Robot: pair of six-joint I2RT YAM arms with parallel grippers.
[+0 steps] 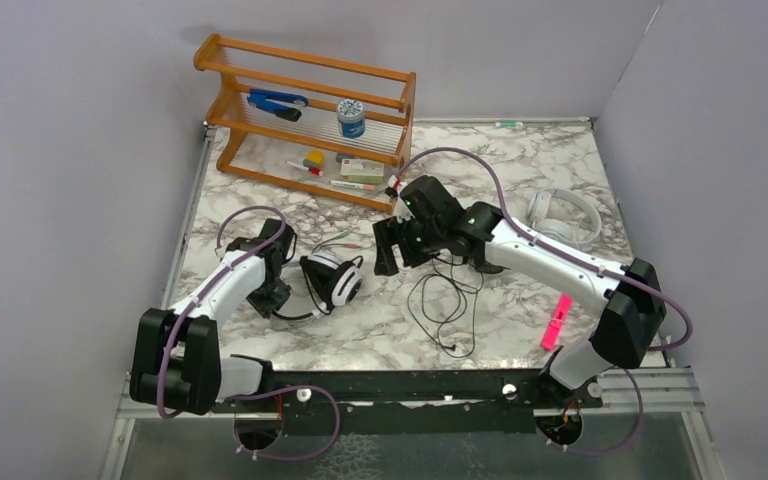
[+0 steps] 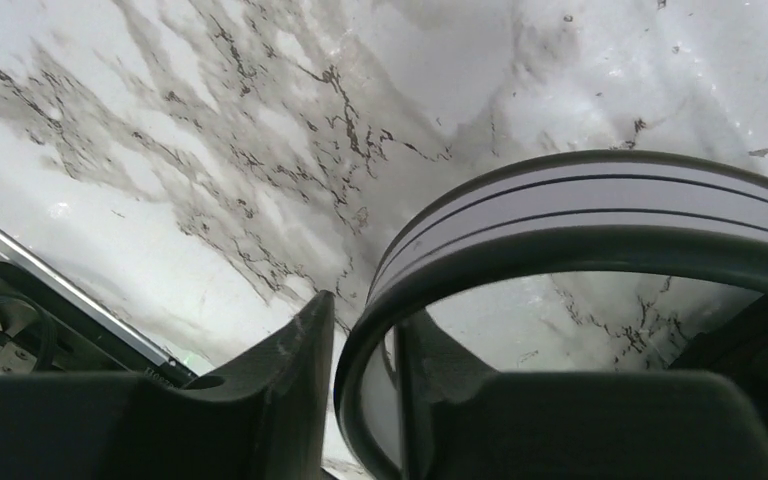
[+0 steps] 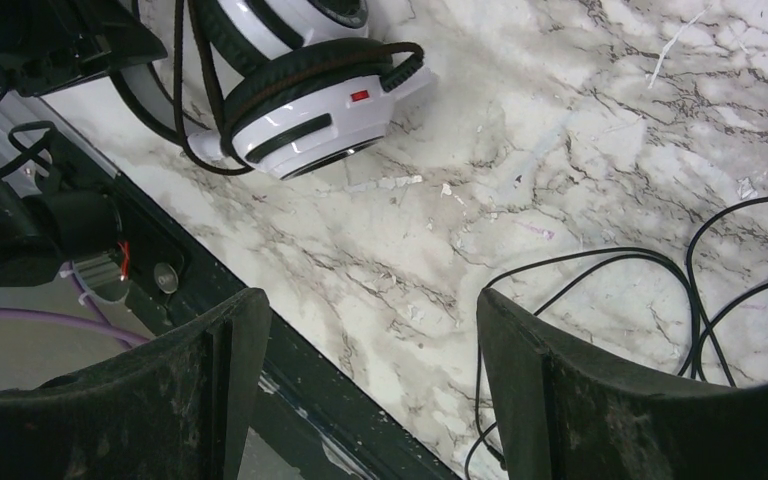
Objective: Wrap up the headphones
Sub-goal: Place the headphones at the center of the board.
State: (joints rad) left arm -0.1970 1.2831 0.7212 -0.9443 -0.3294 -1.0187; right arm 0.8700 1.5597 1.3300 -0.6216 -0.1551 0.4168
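Lying on marbled table (image 1: 360,325), white-and-black headphones (image 1: 335,280), wooden rack (image 1: 305,60), grey walls (image 1: 80,150)

Grey-veined white marble table (image 1: 520,170), black-padded white headphones (image 1: 332,280), all-white headphones (image 1: 564,215), pink marker (image 1: 556,322), orange-brown wooden rack (image 1: 222,100).

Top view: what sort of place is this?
Probably a robot lab cell: plain grey walls close in a marble table, and a left arm and a right arm are bolted to a rail at its near edge.
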